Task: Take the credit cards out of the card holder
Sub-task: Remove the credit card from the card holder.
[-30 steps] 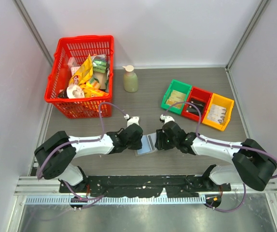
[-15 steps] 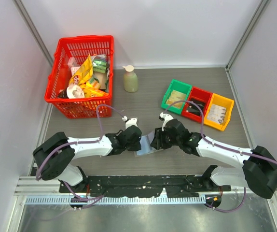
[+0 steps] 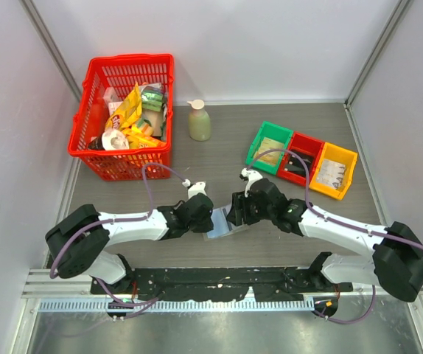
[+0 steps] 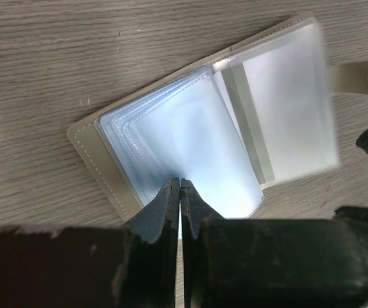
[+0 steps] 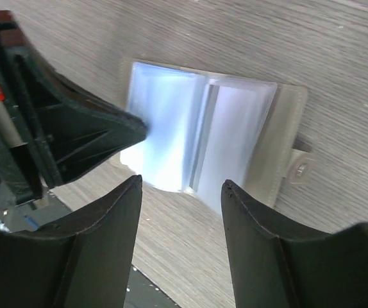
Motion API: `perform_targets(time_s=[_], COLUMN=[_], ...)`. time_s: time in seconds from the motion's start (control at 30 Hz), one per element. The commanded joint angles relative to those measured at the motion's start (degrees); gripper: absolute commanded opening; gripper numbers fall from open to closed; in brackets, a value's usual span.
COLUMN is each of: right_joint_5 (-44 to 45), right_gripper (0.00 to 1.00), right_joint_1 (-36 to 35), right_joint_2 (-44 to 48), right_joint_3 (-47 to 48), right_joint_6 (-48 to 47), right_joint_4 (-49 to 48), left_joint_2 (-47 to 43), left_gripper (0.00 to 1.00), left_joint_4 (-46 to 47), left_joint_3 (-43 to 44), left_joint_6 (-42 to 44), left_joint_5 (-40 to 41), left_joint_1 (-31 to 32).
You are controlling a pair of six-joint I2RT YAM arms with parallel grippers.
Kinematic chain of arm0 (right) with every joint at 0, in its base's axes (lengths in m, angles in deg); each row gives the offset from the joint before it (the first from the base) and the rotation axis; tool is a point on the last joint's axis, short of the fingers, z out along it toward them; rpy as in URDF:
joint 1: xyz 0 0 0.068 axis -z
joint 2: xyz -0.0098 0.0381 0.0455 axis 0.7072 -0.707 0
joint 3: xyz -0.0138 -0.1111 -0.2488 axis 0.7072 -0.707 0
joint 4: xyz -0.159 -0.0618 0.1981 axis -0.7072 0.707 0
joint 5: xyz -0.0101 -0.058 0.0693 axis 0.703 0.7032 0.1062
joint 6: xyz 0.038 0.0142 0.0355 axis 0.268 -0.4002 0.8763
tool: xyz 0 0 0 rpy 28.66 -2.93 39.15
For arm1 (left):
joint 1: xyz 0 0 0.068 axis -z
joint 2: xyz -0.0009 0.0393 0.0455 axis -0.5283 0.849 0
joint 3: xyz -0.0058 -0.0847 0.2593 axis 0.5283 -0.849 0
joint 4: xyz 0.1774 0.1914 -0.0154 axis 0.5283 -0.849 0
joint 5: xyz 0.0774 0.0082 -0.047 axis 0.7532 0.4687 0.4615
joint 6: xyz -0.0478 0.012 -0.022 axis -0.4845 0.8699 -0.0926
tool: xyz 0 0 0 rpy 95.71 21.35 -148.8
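The card holder (image 3: 223, 220) lies open and flat on the grey wood-grain table (image 3: 219, 158), its clear sleeves fanned out and washed pale blue-white by glare, so we cannot tell whether cards sit inside them. Both arms reach low across the table toward the holder, elbows bent outward. The left gripper (image 3: 210, 219) comes in from the holder's left side with its jaws pressed together, and their tips (image 4: 181, 185) rest at the near edge of the sleeve stack. We cannot tell whether a sleeve is pinched between them. The right gripper (image 3: 238, 211) hovers over the holder's right side with its two fingers (image 5: 107, 218) spread apart, holding nothing. The holder's snap tab (image 4: 362, 77) sticks out from its right panel.
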Motion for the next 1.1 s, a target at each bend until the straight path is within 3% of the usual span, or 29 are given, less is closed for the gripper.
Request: perform_targets(time_s=[0.0, 0.17, 0.37, 0.5, 1.07], right_joint_5=[6.75, 4.29, 10.78, 9.57, 1.05], right_gripper=[0.57, 0.57, 0.57, 0.57, 0.54], right_joint_1=[-0.43, -0.43, -0.43, -0.43, -0.52], right_joint_2=[0.16, -3.79, -7.75, -9.6, -4.94], right_joint_3=[2.39, 2.48, 2.92, 3.09, 5.2], right_joint_6=[-2.27, -2.01, -1.92, -2.01, -2.01], right_joint_4=[2.29, -0.78, -1.23, -2.54, -2.19], left_joint_2=[-1.53, -1.35, -2.23, -1.88, -1.35], left_gripper=[0.06, 0.06, 0.05, 0.05, 0.04], left_joint_4=[0.76, 0.67, -0.21, -0.12, -0.03], left_joint_3=[-1.09, -1.18, -1.35, -1.35, -0.47], left_joint_6=[-0.29, -0.29, -0.03, -0.03, 0.23], left_joint_5=[0.87, 1.04, 1.83, 1.66, 0.87], left_joint_1=[0.31, 0.31, 0.31, 0.23, 0.23])
